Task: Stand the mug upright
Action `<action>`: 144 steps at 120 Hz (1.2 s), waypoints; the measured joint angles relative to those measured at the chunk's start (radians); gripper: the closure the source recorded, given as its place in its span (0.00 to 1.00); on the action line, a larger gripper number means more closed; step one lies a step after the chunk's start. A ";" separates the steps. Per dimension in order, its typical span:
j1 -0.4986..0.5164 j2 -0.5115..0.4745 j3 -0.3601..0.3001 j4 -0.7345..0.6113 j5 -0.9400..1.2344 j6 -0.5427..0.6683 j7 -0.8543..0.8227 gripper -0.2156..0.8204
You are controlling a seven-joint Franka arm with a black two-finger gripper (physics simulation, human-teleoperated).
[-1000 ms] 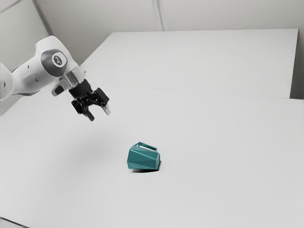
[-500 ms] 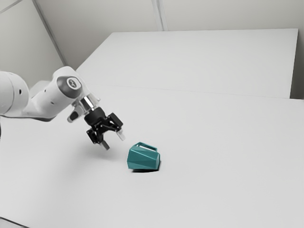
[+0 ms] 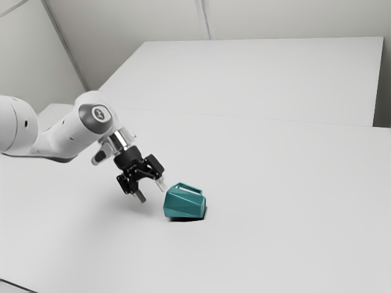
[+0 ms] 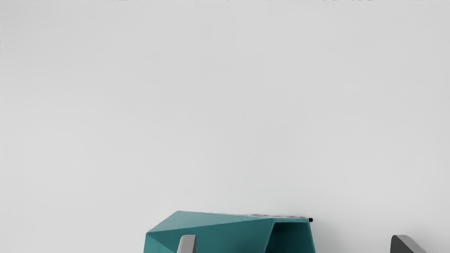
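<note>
The mug (image 3: 183,206) lies on its side on the white table (image 3: 275,244), near the gripper (image 3: 152,191) and toward the exterior view's right from it. The mug body is teal, with flat, angular facets and straight edges; its surface appears smooth. An angular loop handle (image 3: 190,188) is on the upper side. In the wrist view, a dark opening with a teal border is at one end of the body.

The jaws are spread wide and have hold of nothing. In the wrist view, one gray fingertip (image 4: 187,244) overlaps the mug body; the other is beyond the end with the opening. The gripper housing is black. The arm (image 3: 61,137) has smooth white shells, a gray joint cap and a bright metallic collar.

The table surface is matte and plain. A thin, faint line crosses it. A narrow dark shadow borders the mug's underside. Behind stands a pale gray wall (image 3: 293,18) with a narrow vertical strip.
</note>
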 joint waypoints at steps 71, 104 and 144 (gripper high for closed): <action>-0.081 0.046 -0.002 0.016 -0.087 0.069 0.000 0.21; -0.099 0.075 -0.001 0.029 -0.146 0.133 0.000 0.33; -0.097 0.080 -0.001 -0.012 -0.183 0.184 0.000 0.57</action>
